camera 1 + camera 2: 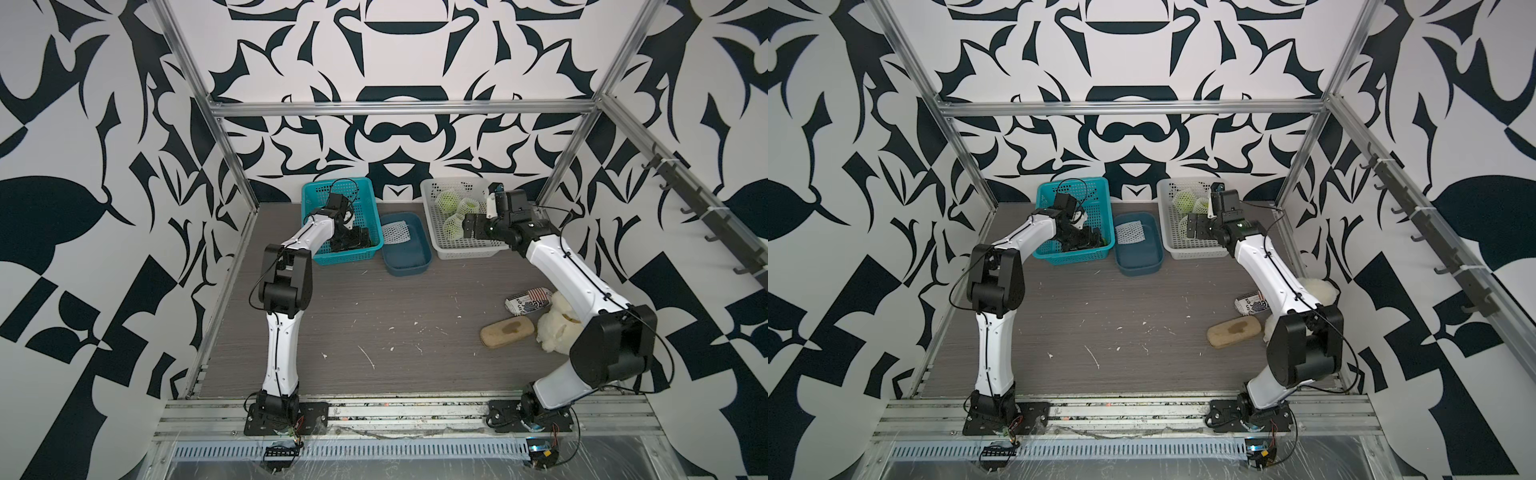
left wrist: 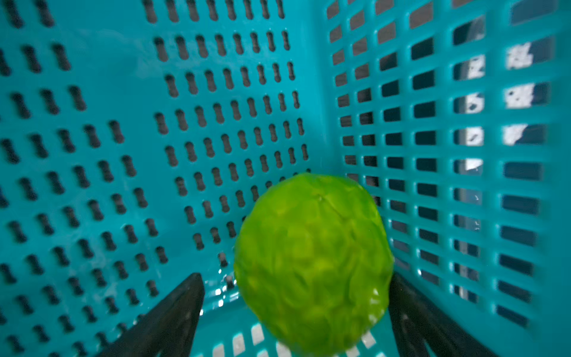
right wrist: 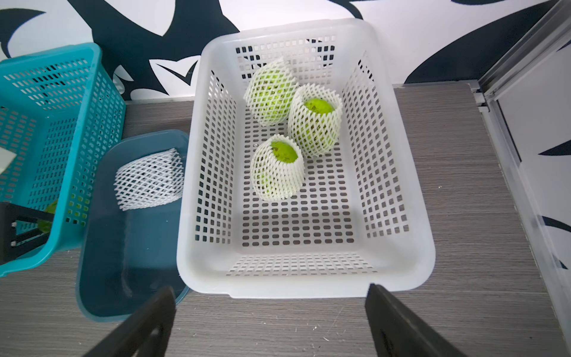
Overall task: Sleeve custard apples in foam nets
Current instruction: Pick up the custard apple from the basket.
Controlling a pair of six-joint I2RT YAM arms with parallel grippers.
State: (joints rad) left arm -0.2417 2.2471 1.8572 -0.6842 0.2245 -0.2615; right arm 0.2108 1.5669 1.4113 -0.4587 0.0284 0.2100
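Teal plastic fills the left wrist view. The teal basket (image 2: pixel 92 92), at eleven o'clock on the worktop (image 1: pixel 374 332), holds one bare custard apple (image 2: pixel 312 262) on its floor, close against a side wall. The left jaws are spread to either side of that fruit. On one side a black tip meets its flank, and on the other the basket floor shows in the gap, so no squeeze is visible.

At twelve o'clock a dark blue tray (image 3: pixel 123 278) carries a single empty foam net (image 3: pixel 148 179) at its far end. At one o'clock the white basket (image 3: pixel 411 247) contains three sleeved custard apples (image 3: pixel 276 171), clustered toward its far end, with green showing at the open ends of two. The right jaws hang wide apart above the near rim of the white basket, with nothing between them.

Toward four o'clock lie a tan sponge (image 1: pixel 507 331), a printed can (image 1: pixel 528 300) on its side and a cream plush toy (image 1: pixel 555 328).
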